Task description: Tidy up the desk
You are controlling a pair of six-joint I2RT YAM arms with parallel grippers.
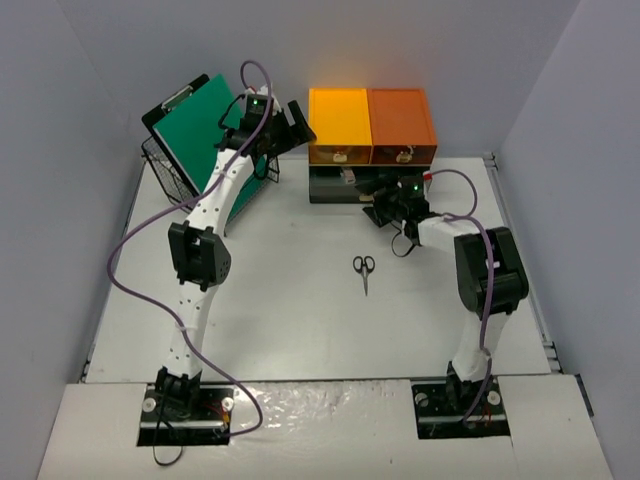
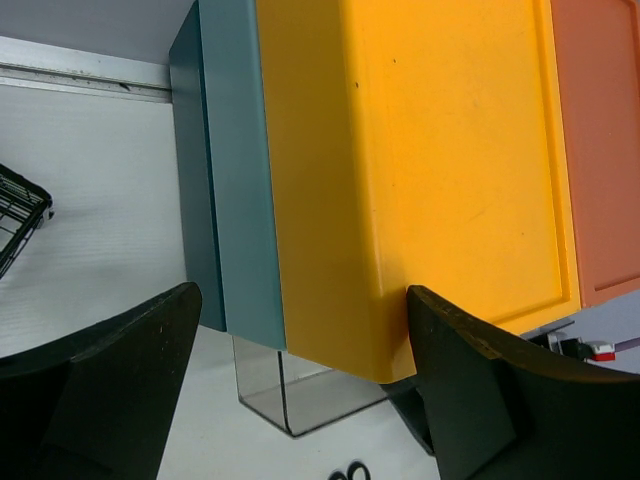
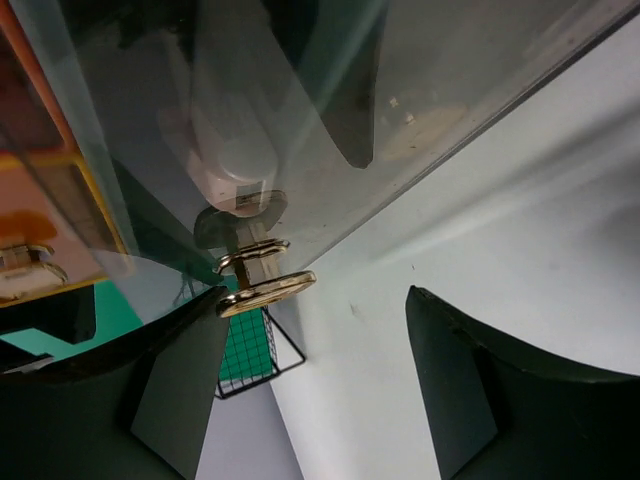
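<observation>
- The desk (image 1: 300,330) is filling the middle of the top view (white and matte). Pale walls (image 1: 60,150) are closing it in at 9, 12 and 3 o'clock, and the two arm bases are sitting at 6 o'clock.
- At 12 o'clock, against the far wall, a yellow box (image 1: 340,120) and an orange box (image 1: 402,120) are standing side by side, touching. Both are resting on a darker lower unit (image 1: 335,185).
- A wire basket (image 1: 170,178) is sitting at 10 o'clock, with a green clipboard (image 1: 198,125) leaning tilted over it.
- A pair of scissors (image 1: 364,270) is lying flat near the middle of the desk. Its blades are pointing toward 6 o'clock, and it is well apart from both grippers.
- The left gripper (image 1: 297,125) is hovering just at the 9 o'clock side of the yellow box. Its jaws are spread wide and are holding nothing.
- In the left wrist view its fingers (image 2: 110,400) are framing the box's near corner and a clear drawer (image 2: 290,395) jutting out below.
- The right gripper (image 1: 372,192) is reaching toward the front of the lower unit with its jaws parted, gripping nothing.
- In the right wrist view a gold handle (image 3: 265,290) on a clear panel (image 3: 420,90) is sitting just above one finger's tip (image 3: 180,390) (whether they are touching, I cannot tell).
</observation>
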